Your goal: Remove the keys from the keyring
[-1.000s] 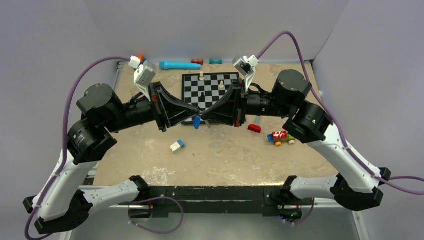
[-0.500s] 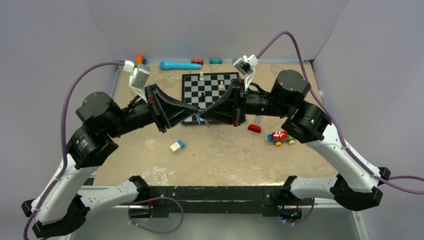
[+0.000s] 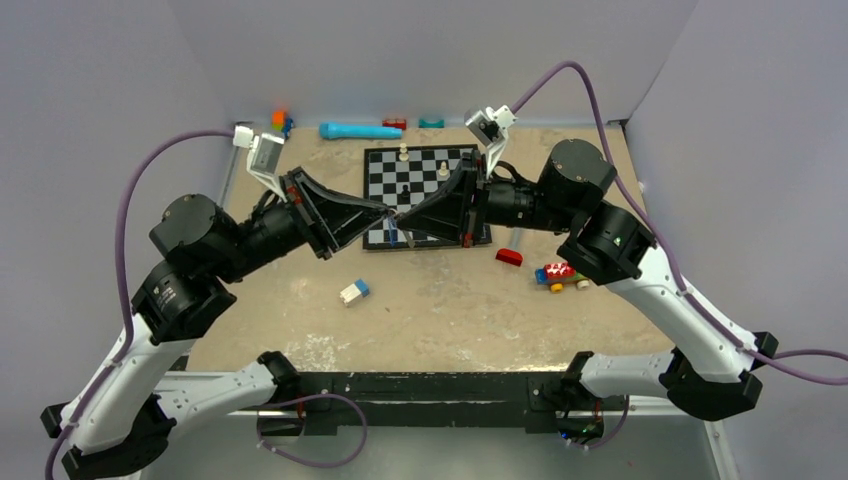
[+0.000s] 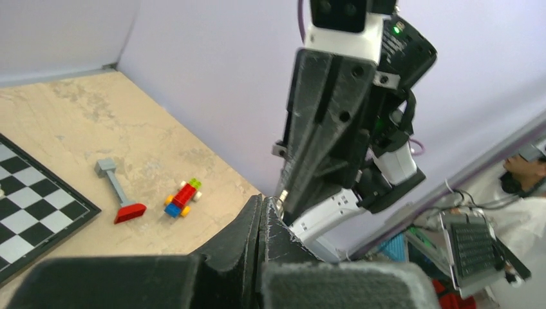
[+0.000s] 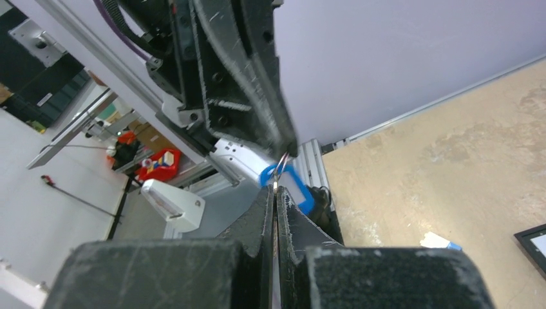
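My left gripper (image 3: 387,212) and right gripper (image 3: 399,213) meet tip to tip in the air over the near edge of the chessboard (image 3: 450,165). In the right wrist view my right gripper (image 5: 273,190) is shut on the thin wire keyring. A blue oval key tag sits just past the fingertips. The keyring (image 5: 282,159) runs up to the left gripper's tip. In the left wrist view my left gripper (image 4: 263,203) is shut, with a small metal piece of the ring (image 4: 282,195) at its tip. In the top view the key (image 3: 396,236) hangs small below the tips.
A few chess pieces stand on the board. On the table lie a blue-and-white block (image 3: 354,291), a red-headed tool (image 3: 509,256), a toy car (image 3: 561,274) and a blue cylinder (image 3: 358,130) at the back, with small items along the back wall.
Both grippers have moved slightly toward the back, tips still together. The left arm has swung back and left. The blue key tag shows less in the top view.
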You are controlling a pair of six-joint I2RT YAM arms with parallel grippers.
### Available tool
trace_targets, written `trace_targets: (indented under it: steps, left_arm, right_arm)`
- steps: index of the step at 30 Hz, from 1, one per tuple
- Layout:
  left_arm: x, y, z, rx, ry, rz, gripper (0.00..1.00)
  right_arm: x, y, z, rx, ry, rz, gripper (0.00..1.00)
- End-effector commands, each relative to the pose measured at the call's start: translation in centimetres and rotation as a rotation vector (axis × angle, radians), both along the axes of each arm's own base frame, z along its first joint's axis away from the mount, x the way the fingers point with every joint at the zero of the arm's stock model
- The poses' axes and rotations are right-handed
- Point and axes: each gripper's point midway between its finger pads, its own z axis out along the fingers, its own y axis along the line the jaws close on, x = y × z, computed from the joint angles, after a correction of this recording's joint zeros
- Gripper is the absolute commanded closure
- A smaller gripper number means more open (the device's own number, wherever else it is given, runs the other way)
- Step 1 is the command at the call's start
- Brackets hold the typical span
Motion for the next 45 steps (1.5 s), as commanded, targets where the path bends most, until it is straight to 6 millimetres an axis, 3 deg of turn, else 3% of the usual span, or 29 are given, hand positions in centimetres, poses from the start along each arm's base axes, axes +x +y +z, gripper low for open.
trace_targets:
  steps: [1,16,22,29,38,45]
  left_arm:
    - [2.2,1.6,1.6,-0.091,-0.003,0.150,1.00]
    - [2.3,1.9,1.8,-0.116,0.015,0.165,1.00]
    - [2.5,2.2,0.0,-0.080,0.033,0.189,1.00]
    - [3.5,3.5,-5.2,0.003,0.132,0.287,1.00]
    - [5.2,3.6,-14.9,0.173,0.346,0.383,1.00]
    - [5.6,2.4,-22.8,0.307,0.506,0.380,1.00]
  right_arm:
    - [-1.7,-0.5,1.5,0.047,-0.021,0.064,1.00]
    - [-1.7,-0.5,1.6,0.056,-0.021,0.061,1.00]
    - [-0.7,-0.9,-0.3,0.026,0.008,-0.015,1.00]
    - [2.3,-2.2,-5.9,-0.051,0.118,-0.229,1.00]
    - [6.6,-5.0,-15.9,-0.245,0.316,-0.568,1.00]
    - [7.0,-6.3,-23.8,-0.362,0.477,-0.683,1.00]
